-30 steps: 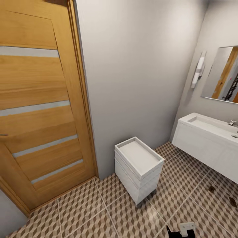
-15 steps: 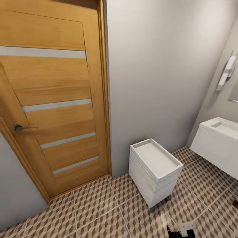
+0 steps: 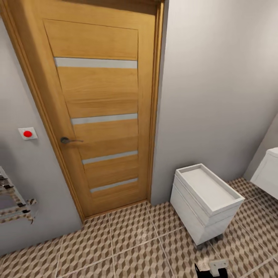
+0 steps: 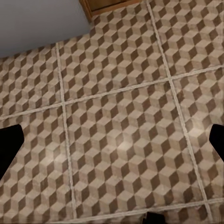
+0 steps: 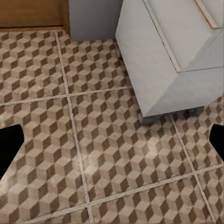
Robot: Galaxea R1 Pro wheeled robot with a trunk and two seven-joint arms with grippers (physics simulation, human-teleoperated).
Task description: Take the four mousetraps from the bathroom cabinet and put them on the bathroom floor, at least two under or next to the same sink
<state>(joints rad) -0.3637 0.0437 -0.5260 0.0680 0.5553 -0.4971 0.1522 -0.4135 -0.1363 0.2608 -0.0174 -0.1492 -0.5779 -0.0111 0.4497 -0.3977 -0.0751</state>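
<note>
Bathroom corner: cube-patterned bathroom floor (image 3: 131,235) running under a slatted oak door (image 3: 100,116).

Both pincers are hanging spread and empty: left gripper (image 4: 112,140), right gripper (image 5: 112,140) by a white wheeled drawer unit (image 3: 206,200). Judging by this, the robot is searching; next move calls for finding the cabinet.

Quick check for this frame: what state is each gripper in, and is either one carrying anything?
Left gripper: open, fingers spread wide, nothing between them, just bathroom floor below.
Right gripper: open, empty, above the floor beside the white drawer unit.
</note>
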